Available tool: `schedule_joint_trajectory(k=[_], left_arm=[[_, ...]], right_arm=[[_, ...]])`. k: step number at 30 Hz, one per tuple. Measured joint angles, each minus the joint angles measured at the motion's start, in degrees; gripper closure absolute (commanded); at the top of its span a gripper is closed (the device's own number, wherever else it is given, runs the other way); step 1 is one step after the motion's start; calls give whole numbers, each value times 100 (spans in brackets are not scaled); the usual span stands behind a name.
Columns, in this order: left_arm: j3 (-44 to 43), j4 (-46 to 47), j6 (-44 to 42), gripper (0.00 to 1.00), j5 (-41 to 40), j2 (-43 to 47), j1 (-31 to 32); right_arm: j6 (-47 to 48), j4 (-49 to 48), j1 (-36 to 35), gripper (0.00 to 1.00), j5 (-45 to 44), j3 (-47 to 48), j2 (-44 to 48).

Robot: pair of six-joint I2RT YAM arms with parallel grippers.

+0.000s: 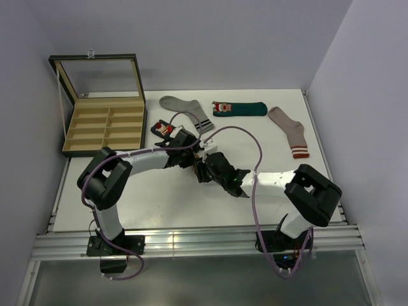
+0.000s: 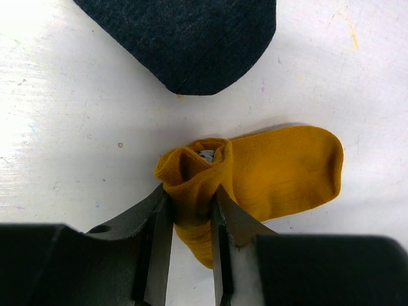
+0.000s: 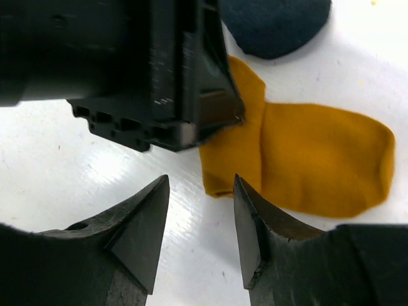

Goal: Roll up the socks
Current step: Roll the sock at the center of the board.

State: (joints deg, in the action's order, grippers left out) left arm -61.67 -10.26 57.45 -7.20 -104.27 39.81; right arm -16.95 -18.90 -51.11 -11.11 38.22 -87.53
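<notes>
Grey sock (image 1: 185, 109), beige sock (image 1: 290, 131) (box (image 1: 102, 152) open).

The right gripper (image 3: 201, 185) is seen at the bottom of the frame, spread with nothing held, just below the folded left end of the mustard sock (image 3: 319, 159), which is overlapped by the left gripper (image 3: 191, 124) at upper left, a navy sock (image 3: 274, 22) lying at the top.

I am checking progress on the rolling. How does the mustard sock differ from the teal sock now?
The mustard sock is partly rolled; the teal sock lies flat. The left gripper pinches the mustard sock, while nothing touches the teal sock. The mustard sock looks plain; the teal sock bears a red-white figure. Both lie on the table.
</notes>
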Motion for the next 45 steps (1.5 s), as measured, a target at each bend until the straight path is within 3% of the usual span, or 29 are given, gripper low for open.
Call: schedule_joint_trajectory(k=[14, 16, 17, 18, 19, 22, 26, 27, 30, 33, 40, 45], left_arm=[[-72, -149, -85, 89, 39, 2, -11], [-103, -212, -87, 89, 35, 2, -20], [-114, -251, -85, 88, 31, 2, -26], [-129, -286, -83, 86, 28, 2, -37], [-146, -315, -81, 84, 24, -2, -46], [-181, -391, -76, 71, 26, -4, -79], [-184, -426, -50, 56, 94, -4, -155], [-184, -439, -22, 47, 122, -2, -181], [-144, -505, 44, 26, 138, 39, -260], [-57, -549, 131, 18, 133, 168, -313], [334, -306, 334, 16, 127, 868, -341], [793, 212, 350, 18, 199, 1213, -343]], right_arm=[[398, -378, -286, 53, -881, 369, -1069], [374, -337, -304, 58, -977, 437, -1137], [352, -289, -310, 65, -1025, 487, -1174], [328, -236, -313, 68, -1047, 535, -1202], [291, -199, -313, 79, -1064, 575, -1222], [199, -74, -313, 97, -1078, 673, -1239], [107, 13, -278, 100, -940, 728, -1244], [72, 13, -229, 100, -855, 728, -1239], [-103, 13, 24, 100, -350, 723, -1193], [-350, -24, 422, 100, 428, 671, -1130], [-1211, -520, 1504, 100, 2549, 350, -1165], [-2140, -1539, 2249, 98, 4050, 76, -1650]])
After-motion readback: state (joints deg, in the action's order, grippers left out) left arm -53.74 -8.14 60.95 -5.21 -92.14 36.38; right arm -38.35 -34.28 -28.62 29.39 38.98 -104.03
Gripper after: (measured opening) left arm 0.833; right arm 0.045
